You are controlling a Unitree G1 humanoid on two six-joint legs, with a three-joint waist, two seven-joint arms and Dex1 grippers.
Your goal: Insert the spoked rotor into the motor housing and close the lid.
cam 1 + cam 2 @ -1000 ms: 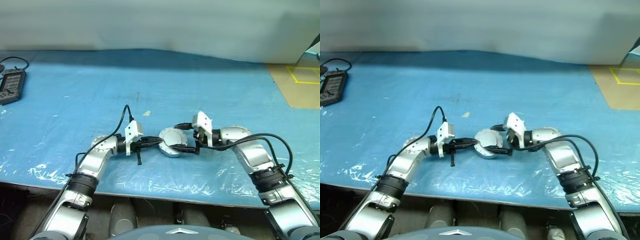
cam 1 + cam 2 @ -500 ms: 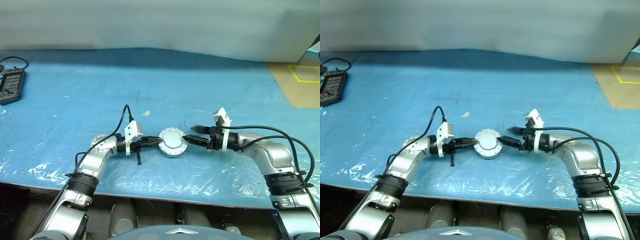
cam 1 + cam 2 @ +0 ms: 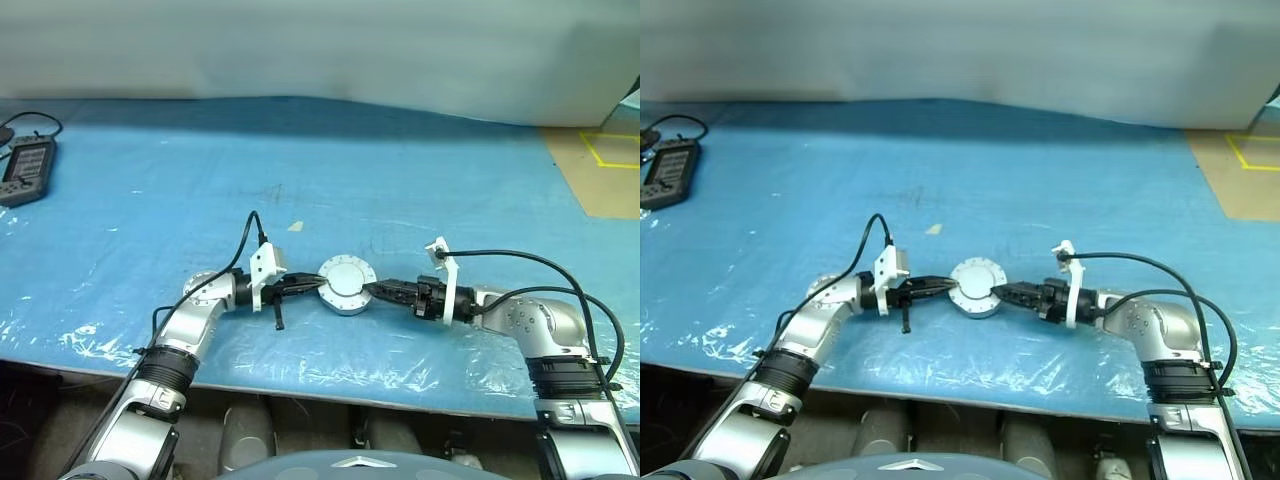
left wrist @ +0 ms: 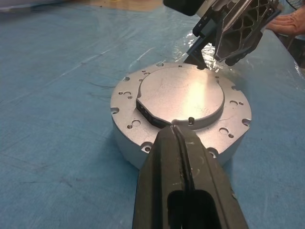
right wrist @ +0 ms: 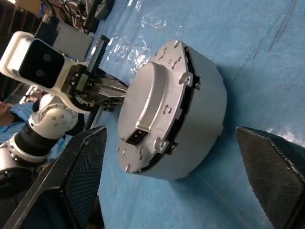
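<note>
- Here, the motor housing (image 3: 346, 299) sits near the front of the blue plastic-covered table (image 3: 180, 190), with the lid (image 4: 183, 94) closed on top of it, smooth face with the raised middle upward.
- The left gripper (image 3: 316, 285) lies level against the housing's left side; its two black fingers (image 4: 183, 157) are pressed together with no gap, tips resting at the edge of the lid's raised middle, gripping nothing.
- The right gripper (image 3: 372, 291) points at the housing from the opposite side, tips just beside its rim; in its wrist view its fingers (image 5: 76, 167) stand wide apart with the housing between them and untouched, so it holds nothing.
- The two grippers flank the housing from left and right, leaving its near and far sides unblocked.
- A dark handheld controller (image 3: 22, 172) with a cable lies at the table's far left edge, well apart.
- A small pale scrap (image 3: 293, 226) lies on the blue sheet beyond the left gripper.
- A brown patch with yellow tape lines (image 3: 610, 150) shows at the table's far right corner.
- A person's hand (image 4: 289, 22) appears at the edge of the left wrist view, away from the housing.
</note>
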